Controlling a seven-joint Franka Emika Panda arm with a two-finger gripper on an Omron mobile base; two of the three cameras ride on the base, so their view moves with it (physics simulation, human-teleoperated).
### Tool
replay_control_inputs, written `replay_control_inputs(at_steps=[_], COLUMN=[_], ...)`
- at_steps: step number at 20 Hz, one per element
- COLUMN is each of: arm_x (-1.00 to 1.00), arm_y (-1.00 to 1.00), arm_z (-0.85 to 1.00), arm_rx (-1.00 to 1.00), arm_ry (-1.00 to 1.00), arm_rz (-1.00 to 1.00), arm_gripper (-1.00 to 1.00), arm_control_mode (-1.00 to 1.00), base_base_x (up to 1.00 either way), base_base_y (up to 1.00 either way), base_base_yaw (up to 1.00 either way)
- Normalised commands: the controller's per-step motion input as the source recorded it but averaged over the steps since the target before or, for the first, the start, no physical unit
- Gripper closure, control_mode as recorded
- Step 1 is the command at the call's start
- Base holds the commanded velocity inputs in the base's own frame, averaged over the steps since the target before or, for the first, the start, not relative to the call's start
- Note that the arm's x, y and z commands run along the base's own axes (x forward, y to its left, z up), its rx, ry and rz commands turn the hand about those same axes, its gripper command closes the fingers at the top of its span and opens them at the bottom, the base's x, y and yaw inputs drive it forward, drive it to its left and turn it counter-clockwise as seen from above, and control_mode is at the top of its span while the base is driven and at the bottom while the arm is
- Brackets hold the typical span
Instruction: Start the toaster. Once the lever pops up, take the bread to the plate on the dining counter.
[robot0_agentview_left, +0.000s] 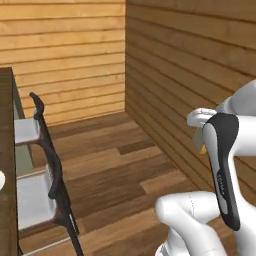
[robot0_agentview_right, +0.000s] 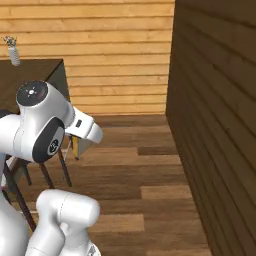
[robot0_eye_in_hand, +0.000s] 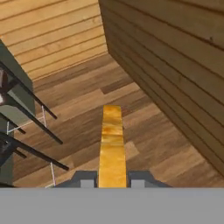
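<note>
The bread is a tan slice seen edge-on in the hand view, standing up between my gripper's two dark fingers, which are shut on it. A corner of the bread peeks out beside my forearm in the left base view, and the bread hangs under the white hand in the right base view. The dining counter runs along the left edge, dark brown on top. A white sliver at its edge looks like the plate. The dining counter also lies at the left. The toaster is out of view.
Two grey-seated stools with black backs stand against the counter, between me and it; the stools' legs show at the left of the hand view. A wood-plank wall closes the right side. Open wood floor lies ahead. A small grey item sits on the counter.
</note>
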Motion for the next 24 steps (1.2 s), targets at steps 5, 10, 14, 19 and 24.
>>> replay_control_inputs(at_steps=[5, 10, 14, 19, 24], arm_x=[0.0, 0.0, 0.0, 0.0, 0.0], arm_y=[0.0, 0.0, 0.0, 0.0, 0.0], arm_z=[0.0, 0.0, 0.0, 0.0, 0.0], arm_rx=[0.0, 0.0, 0.0, 0.0, 0.0], arm_ry=[0.0, 0.0, 0.0, 0.0, 0.0], arm_rz=[0.0, 0.0, 0.0, 0.0, 0.0], arm_gripper=[1.0, 1.0, 1.0, 1.0, 1.0], arm_control_mode=[1.0, 1.0, 1.0, 1.0, 1.0], base_base_x=[0.55, 0.47, 0.38, 0.3, 0.17], base_base_y=[-0.25, -0.34, -0.41, -0.43, -0.45], base_base_yaw=[0.7, 0.67, 0.65, 0.66, 0.68])
